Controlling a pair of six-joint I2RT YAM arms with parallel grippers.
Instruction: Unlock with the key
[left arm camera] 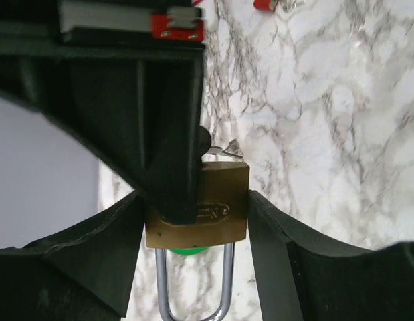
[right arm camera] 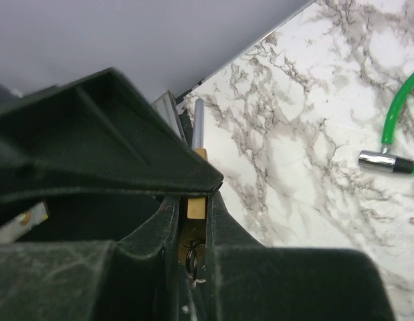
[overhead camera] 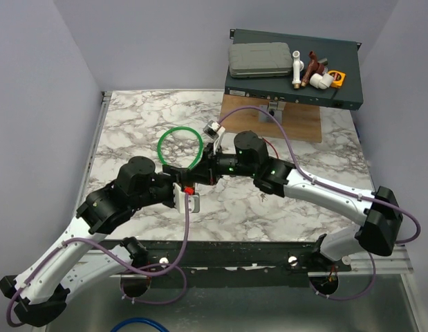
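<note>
Above the desk (overhead camera: 131, 117), holding padlock (left arm camera: 217, 200) with both claws.
Left claw (left arm camera: 196, 224) clamping padlock, keyway end facing right claw (right arm camera: 194, 207), itself pinching padlock by its flat faces.

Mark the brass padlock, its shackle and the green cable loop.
brass padlock (left arm camera: 223, 187), left wrist view, on its brass body.
shackle (left arm camera: 229, 274), left wrist view, on its right leg.
green cable loop (overhead camera: 159, 145), top external view, on its left arc.
</note>
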